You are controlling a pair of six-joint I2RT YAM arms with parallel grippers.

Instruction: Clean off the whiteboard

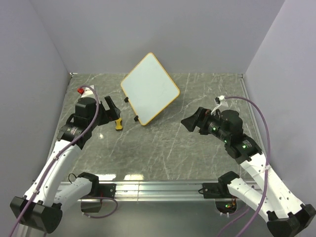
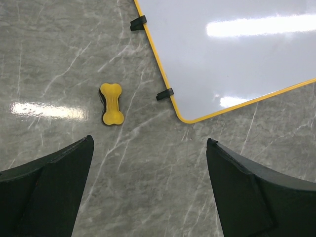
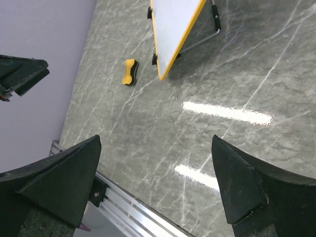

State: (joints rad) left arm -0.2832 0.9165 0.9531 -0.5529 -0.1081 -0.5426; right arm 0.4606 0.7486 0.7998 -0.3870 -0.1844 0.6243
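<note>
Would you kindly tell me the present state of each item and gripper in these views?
whiteboard: propped at a tilt on its wire stand, no marks visible on its face.
eraser: lying on the table beside the board's lower edge, not touching it, not held.
left gripper: open, empty, above the table.
right gripper: open, empty, above the table.

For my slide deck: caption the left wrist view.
Open left pincer hovers over marble table, yellow eraser and blank whiteboard corner ahead.
</note>
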